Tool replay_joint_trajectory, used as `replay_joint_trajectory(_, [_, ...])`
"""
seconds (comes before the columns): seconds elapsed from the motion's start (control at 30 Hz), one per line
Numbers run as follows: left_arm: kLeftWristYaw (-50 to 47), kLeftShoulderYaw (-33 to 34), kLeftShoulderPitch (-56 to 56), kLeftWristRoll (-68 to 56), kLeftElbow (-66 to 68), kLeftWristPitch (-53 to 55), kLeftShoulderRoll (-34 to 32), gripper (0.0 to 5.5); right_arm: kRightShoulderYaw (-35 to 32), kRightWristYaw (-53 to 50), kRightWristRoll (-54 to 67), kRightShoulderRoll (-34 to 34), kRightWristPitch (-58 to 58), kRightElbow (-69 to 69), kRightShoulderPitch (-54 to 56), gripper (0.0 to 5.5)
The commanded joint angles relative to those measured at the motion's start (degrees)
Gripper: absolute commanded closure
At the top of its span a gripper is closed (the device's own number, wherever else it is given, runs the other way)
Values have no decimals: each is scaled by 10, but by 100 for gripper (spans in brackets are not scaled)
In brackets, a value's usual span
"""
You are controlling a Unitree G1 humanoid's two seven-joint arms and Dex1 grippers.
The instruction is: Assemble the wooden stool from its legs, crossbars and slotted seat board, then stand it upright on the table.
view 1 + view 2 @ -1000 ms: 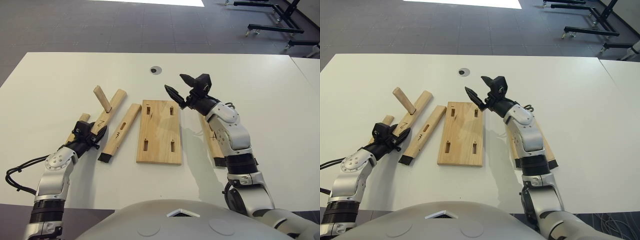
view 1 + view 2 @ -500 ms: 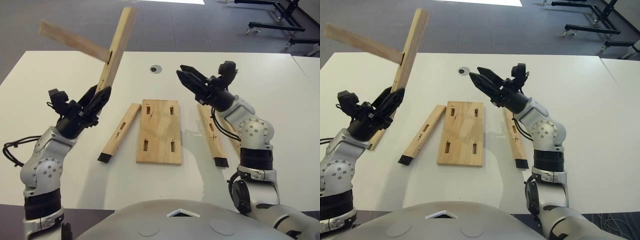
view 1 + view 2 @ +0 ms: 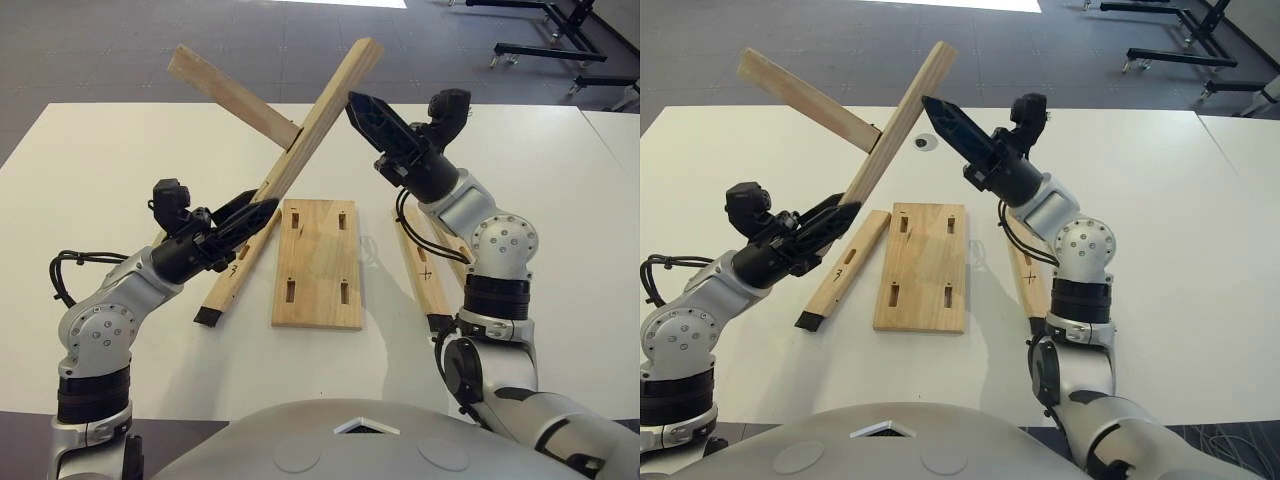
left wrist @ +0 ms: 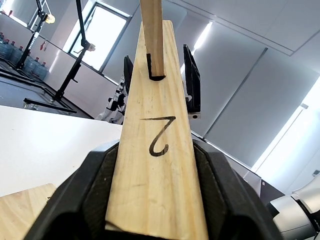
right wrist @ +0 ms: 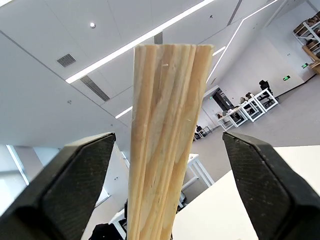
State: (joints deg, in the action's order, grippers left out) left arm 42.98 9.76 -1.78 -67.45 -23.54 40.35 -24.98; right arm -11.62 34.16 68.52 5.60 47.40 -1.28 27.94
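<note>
My left gripper (image 3: 245, 215) is shut on the lower part of a wooden leg marked 2 (image 3: 300, 150) and holds it up over the table, tilted toward the right. A crossbar (image 3: 228, 92) sticks through the leg's slot and points up to the left. My right gripper (image 3: 365, 110) is open at the leg's top end, and in the right wrist view the leg end (image 5: 165, 140) stands between the spread fingers (image 5: 75, 190) with gaps on both sides. The slotted seat board (image 3: 318, 262) lies flat at the table's middle.
A loose leg (image 3: 232, 270) lies left of the seat board. Two more wooden pieces (image 3: 420, 270) lie to its right, under my right arm. A small round hole (image 3: 925, 143) sits in the white table (image 3: 560, 200) behind the board.
The left arm has swung the leg and its crossbar from steeply raised on the left to leaning right over the board. The right gripper has risen to the leg's top end.
</note>
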Motion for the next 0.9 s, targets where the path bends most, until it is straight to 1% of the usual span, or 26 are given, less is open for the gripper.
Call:
replay_joint_trajectory(0.03, [8, -15, -2, 5, -13, 6, -2, 348, -7, -25, 6, -8, 3, 16, 25, 154])
replay_joint_trajectory(0.23, [13, -22, -4, 6, -16, 9, -4, 348, -3, -21, 13, -11, 11, 13, 25, 154])
replay_joint_trajectory(0.47, [7, -33, -2, 10, -30, 12, -7, 348, -5, -10, 34, -16, 17, 1, 11, 268])
replay_joint_trajectory(0.6, [5, -25, -5, -2, -33, 13, -9, 348, -11, -2, 50, -16, 14, -7, 8, 334])
replay_joint_trajectory(0.8, [-2, -16, -8, -5, -26, 7, -2, 348, -13, 2, 56, -13, 6, -10, 4, 339])
replay_joint_trajectory(0.87, [-9, -15, -6, 14, -24, -9, 4, 348, -10, 11, 38, -12, -13, -18, 3, 339])
replay_joint_trajectory(0.9, [-12, -15, -5, 31, -22, -21, 8, 348, -9, 23, 12, -16, -48, -27, 0, 339])
